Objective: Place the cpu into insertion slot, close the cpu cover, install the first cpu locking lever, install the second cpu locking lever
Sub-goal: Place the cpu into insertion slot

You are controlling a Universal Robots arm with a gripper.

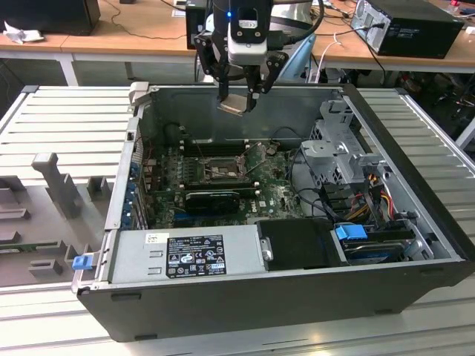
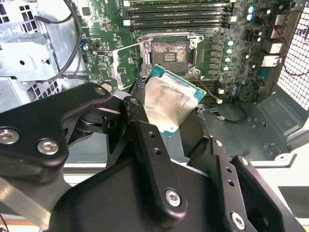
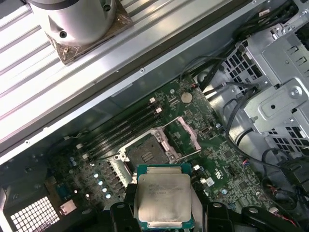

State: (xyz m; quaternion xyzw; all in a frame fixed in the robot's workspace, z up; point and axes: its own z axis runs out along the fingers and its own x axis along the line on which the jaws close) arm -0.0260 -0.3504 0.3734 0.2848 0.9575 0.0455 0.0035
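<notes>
Your gripper (image 1: 237,100) has its jaws closed on the cpu (image 1: 236,104), pinching it by two opposite edges. In both wrist views the pale metal top of the chip (image 2: 170,101) (image 3: 164,195) faces the cameras, with a black finger (image 2: 141,116) on each side.

The jaws hang high over the open computer case (image 1: 297,297), about level with the rim of its far wall and well above the motherboard (image 1: 278,196).

Under the jaws and a little ahead of them, the insertion slot (image 3: 147,152) (image 2: 170,52) lies uncovered, and you can see its dark centre inside the metal frame. The cpu cover (image 3: 186,134) is swung back and sits just beside the slot, clear of the recess.

Beyond the slot, on the side away from the jaws, run the long black memory slots (image 2: 178,12). A black card (image 1: 211,199) lies flat on the board near the slot, on the side towards the power supply (image 1: 185,256).

To one side of the jaws stands the metal drive cage (image 3: 275,96). Dark cables (image 3: 227,92) trail from it towards the board and stop short of the slot.
</notes>
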